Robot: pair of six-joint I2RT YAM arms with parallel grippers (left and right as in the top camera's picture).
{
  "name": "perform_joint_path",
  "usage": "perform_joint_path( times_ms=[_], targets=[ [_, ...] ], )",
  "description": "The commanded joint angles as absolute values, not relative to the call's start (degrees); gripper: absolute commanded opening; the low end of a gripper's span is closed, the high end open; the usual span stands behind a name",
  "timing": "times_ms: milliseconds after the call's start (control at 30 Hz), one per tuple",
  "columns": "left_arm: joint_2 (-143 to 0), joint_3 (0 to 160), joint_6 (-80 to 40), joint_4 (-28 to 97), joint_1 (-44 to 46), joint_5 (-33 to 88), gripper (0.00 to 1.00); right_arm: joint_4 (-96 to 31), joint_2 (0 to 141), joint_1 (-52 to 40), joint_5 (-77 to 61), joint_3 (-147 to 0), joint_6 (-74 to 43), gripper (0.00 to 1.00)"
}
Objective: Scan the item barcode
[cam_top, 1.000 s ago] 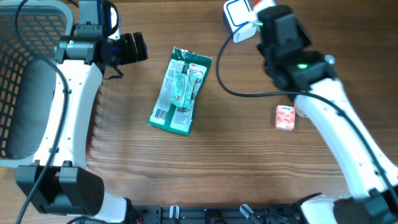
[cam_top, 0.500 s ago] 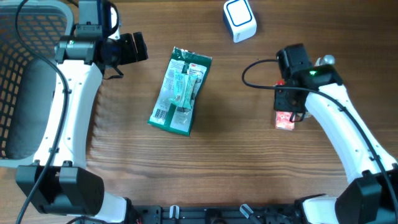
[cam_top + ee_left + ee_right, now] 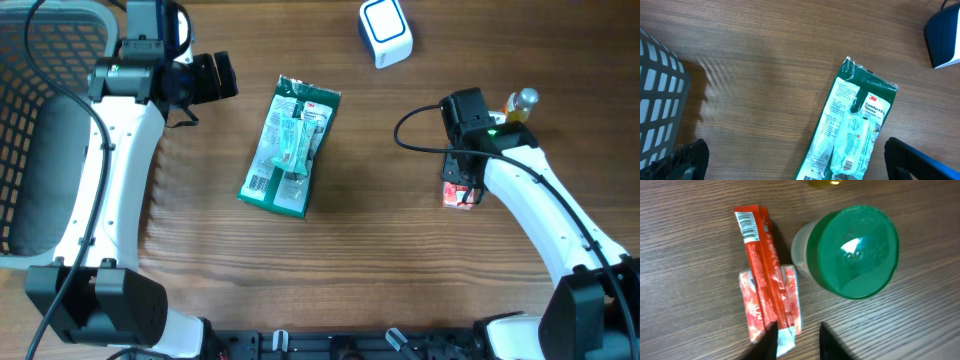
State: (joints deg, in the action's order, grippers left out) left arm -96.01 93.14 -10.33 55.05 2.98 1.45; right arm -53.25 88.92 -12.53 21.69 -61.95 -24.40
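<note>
The left arm (image 3: 110, 170) and right arm (image 3: 545, 215) have smooth white links and bulky black joints. Thin black cables (image 3: 398, 134) loop along them. A green light (image 3: 492, 131) glows on the right wrist housing. The left tool (image 3: 222, 77) and right tool (image 3: 799, 342) are black, as are the rounded bases (image 3: 95, 305).

— What's the count on the counter (image 3: 400, 280)?
— Packets, four: one green glove packet (image 3: 290, 145), one small teal packet on it, one red stick packet (image 3: 762, 255), one pink pack (image 3: 752, 310).
— And besides?
— One scanner (image 3: 385, 32), one green-lidded tub (image 3: 855, 250), one small bottle (image 3: 518, 101), one basket (image 3: 40, 60).
</note>
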Motion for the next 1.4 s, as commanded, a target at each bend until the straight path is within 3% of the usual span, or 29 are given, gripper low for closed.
perform_joint_path(
  times_ms=[0, 100, 333, 467, 767, 1267, 1367],
  targets=[
    [-96.36, 93.21, -9.82, 54.92, 2.76, 1.91, 1.00, -51.18, 89.47, -12.32, 16.82, -61.21, -25.47, 0.34],
    [-96.36, 93.21, -9.80, 54.92, 2.76, 1.91, 1.00, -46.02, 89.47, -12.80, 0.05, -60.75, -25.45, 0.39],
    [-96.36, 93.21, -9.80, 54.92, 2.76, 1.91, 1.00, -29.58, 89.47, -18.39, -19.81, -56.71, -26.30, 0.49],
    [-96.36, 93.21, -9.80, 54.92, 2.76, 1.91, 1.00, -24.14, 89.58, -22.87, -20.03, -54.85, -36.01, 0.66],
    [-96.36, 93.21, -9.80, 54.92, 2.76, 1.91, 1.00, -12.60, 91.92, -29.39, -11.42, -54.24, -48.01, 0.66],
    [-96.36, 93.21, -9.80, 54.52, 2.76, 1.93, 1.00, -10.07, 98.17, -30.74, -9.56, -54.24, -43.42, 0.71],
    [-96.33, 93.21, -10.04, 57.76, 2.76, 6.68, 1.00, -10.07, 98.17, -30.74, -8.75, -54.24, -43.48, 0.71]
  ],
)
